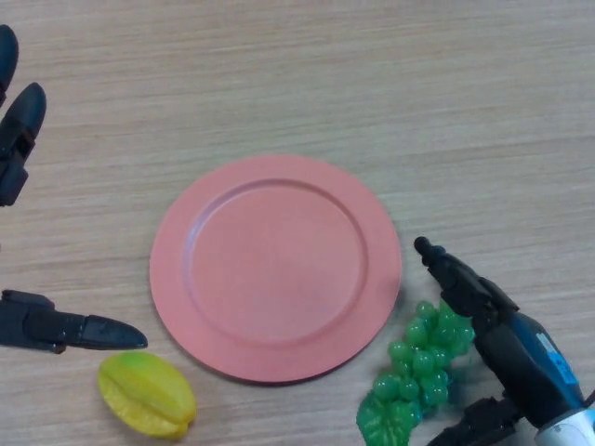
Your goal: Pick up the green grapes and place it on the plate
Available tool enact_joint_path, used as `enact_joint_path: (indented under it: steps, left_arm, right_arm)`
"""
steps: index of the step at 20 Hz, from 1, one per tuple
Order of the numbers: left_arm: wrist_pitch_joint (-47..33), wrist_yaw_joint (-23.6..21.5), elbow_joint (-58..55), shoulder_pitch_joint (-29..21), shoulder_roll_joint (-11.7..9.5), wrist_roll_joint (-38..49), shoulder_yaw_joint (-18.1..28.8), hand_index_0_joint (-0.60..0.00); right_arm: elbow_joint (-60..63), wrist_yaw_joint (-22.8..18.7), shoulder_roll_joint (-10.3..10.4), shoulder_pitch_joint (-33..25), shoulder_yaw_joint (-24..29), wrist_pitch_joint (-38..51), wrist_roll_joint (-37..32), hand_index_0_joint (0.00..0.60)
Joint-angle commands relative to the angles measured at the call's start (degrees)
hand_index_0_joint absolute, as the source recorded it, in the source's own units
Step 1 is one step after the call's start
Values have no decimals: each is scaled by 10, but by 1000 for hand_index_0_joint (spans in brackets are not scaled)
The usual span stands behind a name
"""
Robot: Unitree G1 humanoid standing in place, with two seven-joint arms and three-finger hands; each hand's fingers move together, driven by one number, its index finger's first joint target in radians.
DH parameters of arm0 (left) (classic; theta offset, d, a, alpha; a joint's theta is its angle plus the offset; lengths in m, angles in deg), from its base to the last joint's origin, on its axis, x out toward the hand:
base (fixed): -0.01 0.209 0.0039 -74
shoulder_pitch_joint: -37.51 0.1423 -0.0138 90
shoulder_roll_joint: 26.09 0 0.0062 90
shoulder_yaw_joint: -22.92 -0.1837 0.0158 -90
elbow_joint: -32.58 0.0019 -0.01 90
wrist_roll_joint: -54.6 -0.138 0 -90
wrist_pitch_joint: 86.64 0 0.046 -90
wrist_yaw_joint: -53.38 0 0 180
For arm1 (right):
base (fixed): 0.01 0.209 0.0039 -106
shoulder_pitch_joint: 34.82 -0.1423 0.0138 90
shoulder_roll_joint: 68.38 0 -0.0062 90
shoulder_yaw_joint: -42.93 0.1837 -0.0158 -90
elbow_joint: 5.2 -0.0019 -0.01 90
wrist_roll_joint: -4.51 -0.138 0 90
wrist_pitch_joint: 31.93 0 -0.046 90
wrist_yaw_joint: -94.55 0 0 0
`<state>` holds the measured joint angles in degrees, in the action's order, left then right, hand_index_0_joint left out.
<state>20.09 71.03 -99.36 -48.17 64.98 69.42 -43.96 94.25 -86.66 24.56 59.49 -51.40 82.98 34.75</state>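
Lying at the near right edge of the table, the green grapes (pixel 420 370) stretch their long axis from near-left to far-right, just beside the pink plate (pixel 274 265). The right hand (pixel 493 330) brackets the bunch, fingers spread and not yet closed on it. The left hand (pixel 37 330), open too, is well apart, beside a yellow starfruit (pixel 147 394). No readable writing shows anywhere.
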Motion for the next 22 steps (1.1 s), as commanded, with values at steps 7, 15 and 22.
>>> enact_joint_path:
  steps: [7, 15, 22]
  left_arm:
    - [-60, -14, -17, -7, -13, 5, 22, 0]
    - [-66, -21, -15, -6, -9, 0, 10, 0]
    - [-59, -27, -15, -9, -12, 9, 13, 0]
  right_arm:
    - [19, -23, -13, -23, 24, 38, -31, 600]
    - [-115, 113, 3, -1, 37, -95, -261, 600]
    - [-372, 118, 11, -28, 21, -313, -322, 600]
